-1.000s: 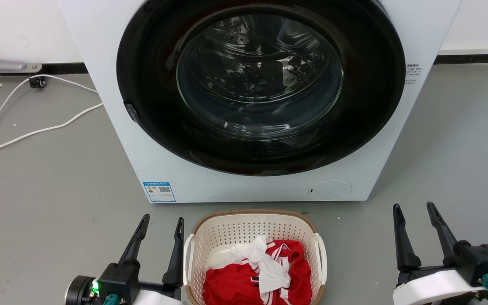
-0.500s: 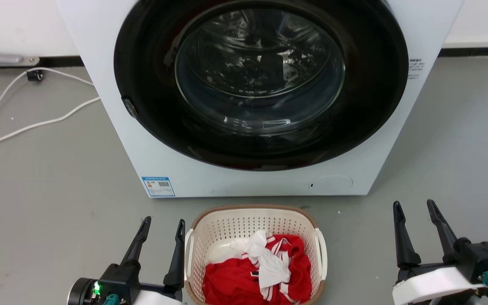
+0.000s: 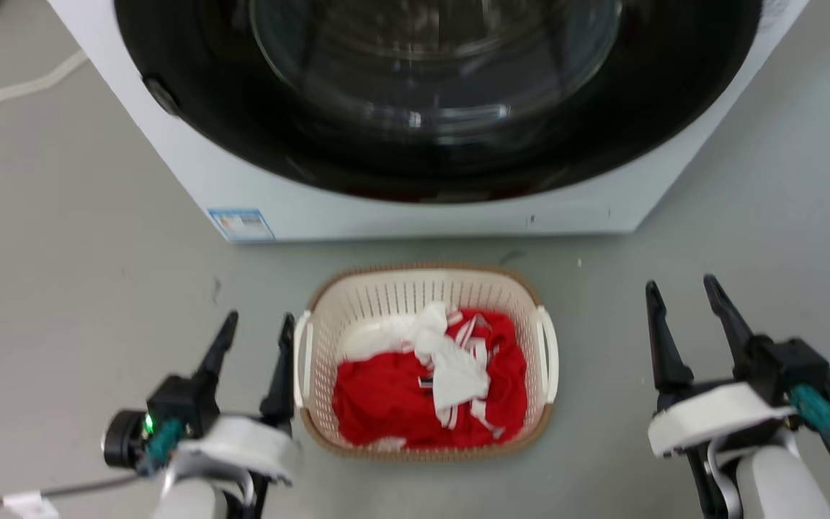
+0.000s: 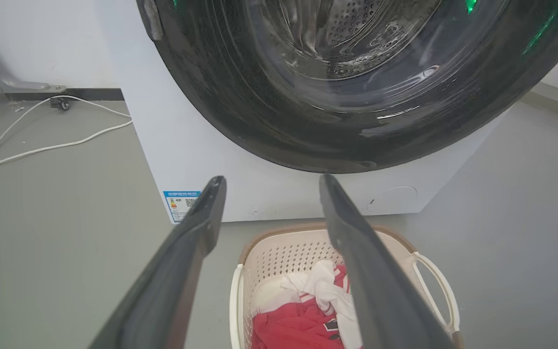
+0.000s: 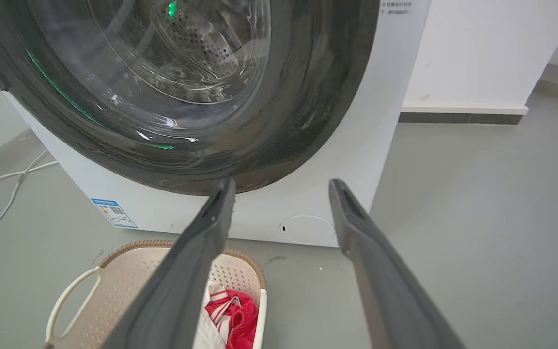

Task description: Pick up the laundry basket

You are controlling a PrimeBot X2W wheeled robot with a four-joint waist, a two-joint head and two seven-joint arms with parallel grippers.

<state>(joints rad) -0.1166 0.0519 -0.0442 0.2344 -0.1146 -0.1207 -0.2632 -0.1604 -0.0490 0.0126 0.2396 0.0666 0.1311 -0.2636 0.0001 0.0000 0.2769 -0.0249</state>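
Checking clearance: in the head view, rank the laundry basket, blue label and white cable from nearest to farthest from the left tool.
1. laundry basket, right beside the left tool.
2. blue label, ahead on the washer.
3. white cable, far upper left.

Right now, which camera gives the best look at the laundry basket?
The head view: the whole laundry basket, both handles and the red and white clothes inside. Each wrist view cuts it off at the bottom edge, with a dark finger across it.
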